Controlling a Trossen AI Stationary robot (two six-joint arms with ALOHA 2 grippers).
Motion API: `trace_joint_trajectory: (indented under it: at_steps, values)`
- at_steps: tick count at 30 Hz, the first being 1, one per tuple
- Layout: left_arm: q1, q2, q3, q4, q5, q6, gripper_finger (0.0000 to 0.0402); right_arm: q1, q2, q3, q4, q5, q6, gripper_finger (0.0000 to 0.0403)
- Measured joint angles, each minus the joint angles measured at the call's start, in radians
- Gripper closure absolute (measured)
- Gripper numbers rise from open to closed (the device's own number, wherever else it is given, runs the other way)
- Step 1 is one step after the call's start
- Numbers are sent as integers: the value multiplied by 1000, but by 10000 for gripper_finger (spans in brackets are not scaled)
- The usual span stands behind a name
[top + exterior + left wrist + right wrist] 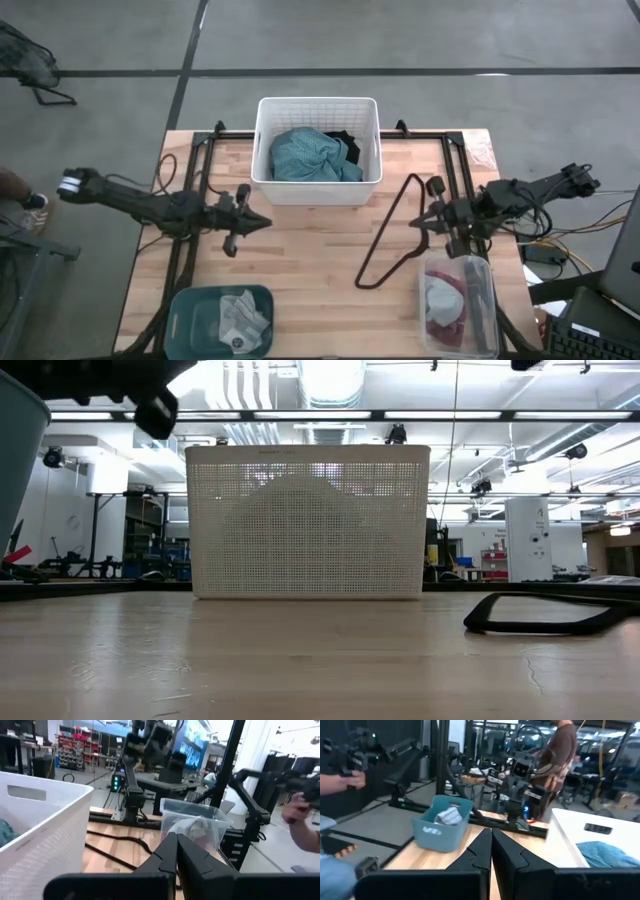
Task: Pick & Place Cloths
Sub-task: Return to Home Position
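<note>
Both pincers were held empty above the tabletop (300, 260), fingers pressed together: the left pincer (258, 222) in front of the white bin (262, 140), the right pincer (420, 224) beside the wire hanger (390, 225). The teal cloth (308, 157) and black garment (346, 143) lay in the white bin, the rags (240, 318) in the teal bin (180, 300), and the maroon cloth (442, 322) in the clear bin (421, 300). All were judged light, limp and non-fragile. Grip a raised fold at the heap's top.

White bin (318, 101) holds teal garment (305, 157) — and black garment (346, 144)
</note>
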Motion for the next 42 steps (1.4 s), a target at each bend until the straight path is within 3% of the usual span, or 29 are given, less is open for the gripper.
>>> trace_joint_trajectory:
  at_steps: [14, 22, 28, 37, 42]
  values:
    - [0, -244, -178, 24, -4, -27, 388, -39, -270, -189, 12, 0, -18, 394]
    - [0, -349, -302, 130, -4, -7, 388, -38, -427, -287, 14, -2, 2, 394]
    - [0, -390, -304, 107, -8, 21, 388, -39, -532, -353, 25, -1, 1, 394]
    - [0, -398, -304, -29, -7, 90, 387, -40, -513, -403, 107, 77, 57, 394]
    - [0, -395, -305, -118, -7, 76, 389, -40, -527, -410, 119, 78, -31, 394]
